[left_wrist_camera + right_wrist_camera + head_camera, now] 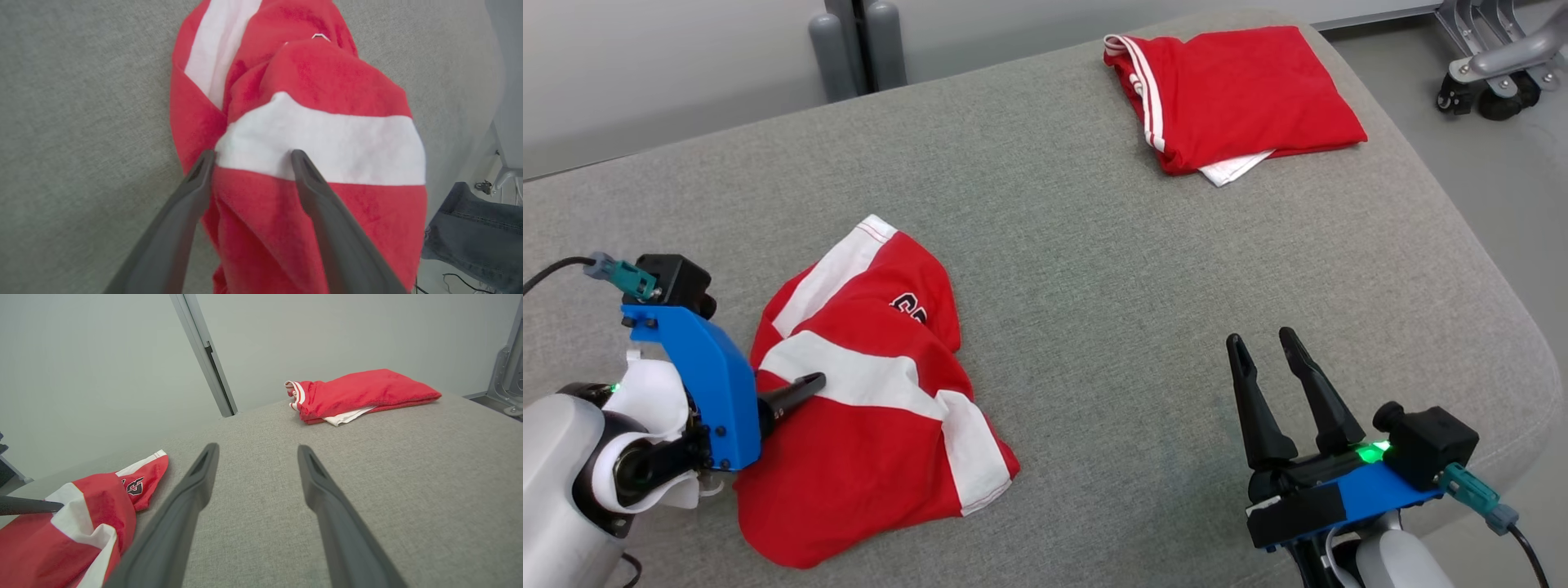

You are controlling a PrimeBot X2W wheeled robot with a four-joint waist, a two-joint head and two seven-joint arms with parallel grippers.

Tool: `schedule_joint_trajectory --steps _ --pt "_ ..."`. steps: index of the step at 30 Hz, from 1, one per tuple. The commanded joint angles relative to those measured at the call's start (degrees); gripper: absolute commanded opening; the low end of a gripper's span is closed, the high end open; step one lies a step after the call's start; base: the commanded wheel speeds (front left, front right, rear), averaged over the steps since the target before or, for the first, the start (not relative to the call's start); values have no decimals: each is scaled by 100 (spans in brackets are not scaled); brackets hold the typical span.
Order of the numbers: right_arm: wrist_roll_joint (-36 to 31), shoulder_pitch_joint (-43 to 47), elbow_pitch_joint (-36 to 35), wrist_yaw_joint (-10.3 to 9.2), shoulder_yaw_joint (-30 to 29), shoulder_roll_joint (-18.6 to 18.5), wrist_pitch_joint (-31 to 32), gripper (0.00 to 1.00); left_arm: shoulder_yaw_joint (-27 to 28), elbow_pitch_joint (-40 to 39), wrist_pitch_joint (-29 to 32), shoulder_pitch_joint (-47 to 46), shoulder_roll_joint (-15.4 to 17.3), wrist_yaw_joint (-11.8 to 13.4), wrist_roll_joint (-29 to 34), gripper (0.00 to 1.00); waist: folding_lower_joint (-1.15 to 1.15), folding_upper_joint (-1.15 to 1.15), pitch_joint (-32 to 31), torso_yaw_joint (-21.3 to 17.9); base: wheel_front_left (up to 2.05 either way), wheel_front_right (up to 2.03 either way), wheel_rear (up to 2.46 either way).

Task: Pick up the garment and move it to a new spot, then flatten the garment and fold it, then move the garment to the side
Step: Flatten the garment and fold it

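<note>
The garment (874, 408), red with white bands and a dark logo, lies crumpled at the near left of the grey cushion (1094, 269). My left gripper (796, 392) is down on its left side. In the left wrist view that gripper (252, 157) stands open, with its fingers (192, 196) astride a raised fold of the garment (327, 81) at a white band. My right gripper (1262, 339) hovers open over bare cushion at the near right, nothing between its fingers. The right wrist view shows the right gripper (257, 449) open, with the garment (94, 498) at lower left.
A second red garment (1241, 90), folded, lies at the far right of the cushion. The cushion rounds off at its right edge. A wheeled metal base (1494, 73) stands on the floor beyond it. Blue denim cloth (478, 228) lies off the cushion's edge.
</note>
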Motion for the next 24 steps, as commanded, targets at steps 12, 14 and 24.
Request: schedule_joint_trajectory --steps 12,14,24 --pt "57 -174 66 1 -37 6 -72 100 282 -501 -676 -369 -468 -246 -35 0 0 0 38 53 0 0 0" --pt "55 -190 57 1 -38 7 -72 100 431 -562 -1087 -568 -787 -307 -18 0 0 0 16 91 0 0 0" --pt "14 -122 56 1 -58 5 -72 100 910 -593 -2782 -1737 -2388 -312 159 0 0 0 -154 229 0 0 0"
